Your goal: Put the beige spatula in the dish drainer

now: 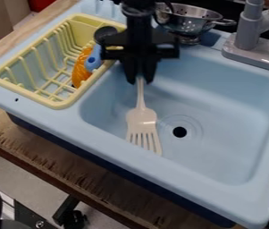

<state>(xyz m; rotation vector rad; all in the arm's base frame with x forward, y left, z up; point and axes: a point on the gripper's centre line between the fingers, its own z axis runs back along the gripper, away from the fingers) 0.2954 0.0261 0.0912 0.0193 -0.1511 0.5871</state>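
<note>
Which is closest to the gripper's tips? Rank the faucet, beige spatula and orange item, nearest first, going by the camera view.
1. Beige spatula: handle in the gripper.
2. Orange item: left, in the yellow drainer.
3. Faucet: upper right.

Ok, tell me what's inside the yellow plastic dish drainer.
In the drainer, toward the blue sink basin, are an orange ridged object, a blue object and, by the rim, a black rounded object. Whatever lies directly beneath them is covered.
</note>
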